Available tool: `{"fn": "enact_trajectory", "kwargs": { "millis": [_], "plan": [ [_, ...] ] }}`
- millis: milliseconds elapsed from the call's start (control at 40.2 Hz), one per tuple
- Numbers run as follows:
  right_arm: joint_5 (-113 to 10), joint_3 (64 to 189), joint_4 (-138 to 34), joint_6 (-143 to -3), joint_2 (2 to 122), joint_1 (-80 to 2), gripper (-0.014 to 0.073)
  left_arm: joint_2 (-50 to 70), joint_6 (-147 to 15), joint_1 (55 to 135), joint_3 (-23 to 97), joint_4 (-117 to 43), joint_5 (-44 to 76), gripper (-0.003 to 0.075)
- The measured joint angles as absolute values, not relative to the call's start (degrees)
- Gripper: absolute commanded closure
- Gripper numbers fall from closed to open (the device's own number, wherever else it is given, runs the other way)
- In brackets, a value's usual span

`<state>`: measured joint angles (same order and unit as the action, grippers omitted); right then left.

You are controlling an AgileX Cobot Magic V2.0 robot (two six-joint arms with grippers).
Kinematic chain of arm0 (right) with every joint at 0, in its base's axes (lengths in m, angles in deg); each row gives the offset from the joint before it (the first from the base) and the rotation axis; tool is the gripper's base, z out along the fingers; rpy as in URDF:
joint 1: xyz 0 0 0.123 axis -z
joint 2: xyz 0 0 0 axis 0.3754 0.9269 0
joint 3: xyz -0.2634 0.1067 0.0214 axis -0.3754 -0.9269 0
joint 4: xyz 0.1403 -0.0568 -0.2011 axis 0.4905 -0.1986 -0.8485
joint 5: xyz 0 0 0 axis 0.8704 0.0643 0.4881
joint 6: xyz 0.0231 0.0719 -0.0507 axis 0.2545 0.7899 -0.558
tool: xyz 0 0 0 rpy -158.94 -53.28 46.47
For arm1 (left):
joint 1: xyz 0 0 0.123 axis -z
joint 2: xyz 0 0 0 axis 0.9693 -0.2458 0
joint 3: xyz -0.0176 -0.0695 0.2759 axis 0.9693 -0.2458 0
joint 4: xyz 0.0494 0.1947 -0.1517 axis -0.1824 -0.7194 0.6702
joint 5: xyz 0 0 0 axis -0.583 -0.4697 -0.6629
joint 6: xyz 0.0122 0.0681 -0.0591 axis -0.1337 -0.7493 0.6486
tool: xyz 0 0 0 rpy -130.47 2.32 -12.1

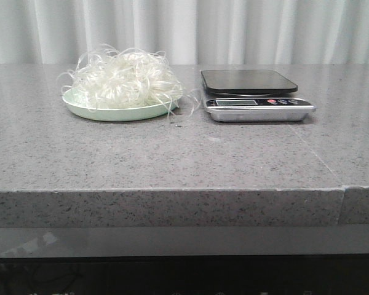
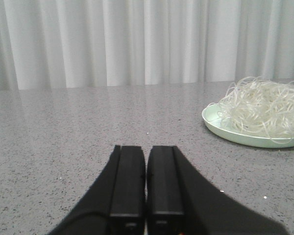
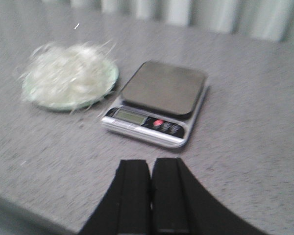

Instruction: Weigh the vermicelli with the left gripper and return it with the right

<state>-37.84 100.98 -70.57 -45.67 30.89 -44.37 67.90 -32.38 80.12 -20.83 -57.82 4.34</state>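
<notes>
The left hand [image 2: 146,196] is sitting clenched and empty, its two black fingers pressed together low over bare counter [image 2: 63,147], and the vermicelli [image 2: 262,110] is lying well off at its two o'clock in the left wrist view. The right hand [image 3: 151,196] is doing the same thing, fingers pinched together with nothing between them, hanging above the grey stone with the scale [image 3: 157,103] straight ahead at twelve o'clock and the noodles at about ten o'clock.

Moving outward to the front view, neither arm is showing at all. The vermicelli is heaping high on the pale green plate [image 1: 120,112], strands spilling over the rim on the scale side and trailing onto the counter. The scale is sitting just beside the plate at its three o'clock, dark platform bare, display facing the robot.

So nothing is looking done yet. The noodles are still waiting on the plate, the weighing platform is carrying nothing, and the whole run is lying ahead: left hand lifting the noodles onto the scale, then right hand carrying them back.
</notes>
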Motion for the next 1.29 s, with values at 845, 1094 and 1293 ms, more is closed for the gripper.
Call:
{"fn": "enact_trajectory", "kwargs": {
  "millis": [845,1094,1293],
  "plan": [
    [-63.8,65.0,-70.6,-45.7,2.8,-28.2,0.0436,67.9,-32.4,80.1,-20.8,-57.8,4.3,0.0564],
    [-64.3,65.0,-70.3,-45.7,2.8,-28.2,0.0436,67.9,-32.4,80.1,-20.8,-57.8,4.3,0.0564],
    [-65.4,65.0,-64.8,-47.2,2.8,-27.1,0.0436,67.9,-32.4,80.1,-20.8,-57.8,4.3,0.0564]
  ]
}}
